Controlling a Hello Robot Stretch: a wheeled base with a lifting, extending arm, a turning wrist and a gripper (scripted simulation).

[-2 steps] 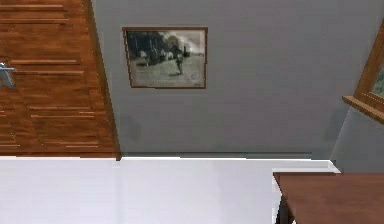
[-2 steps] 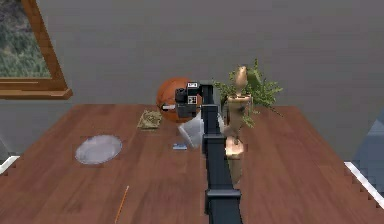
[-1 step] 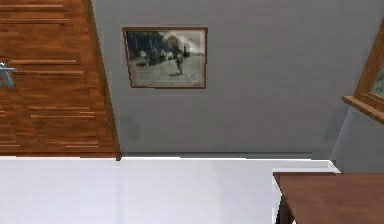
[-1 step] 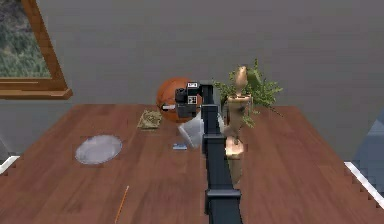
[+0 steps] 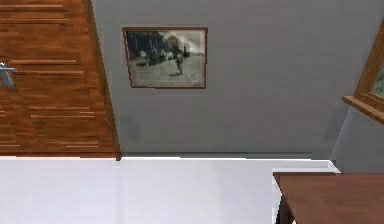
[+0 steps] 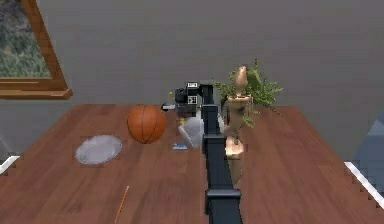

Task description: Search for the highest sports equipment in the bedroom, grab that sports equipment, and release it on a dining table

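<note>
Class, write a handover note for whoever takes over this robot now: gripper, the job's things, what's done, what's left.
Gripper: out over the table; cannot tell whether it holds anything.
Basketball: on the table, left of the gripper in the arm side view, near a plate.
Done: ball found, arm extended.
Left: unclear whether this is the pickup spot or the dining table; check.

A framed picture (image 5: 165,57) hangs beside a wooden door (image 5: 50,80). A grey plate (image 6: 98,149) lies near the basketball.
</note>
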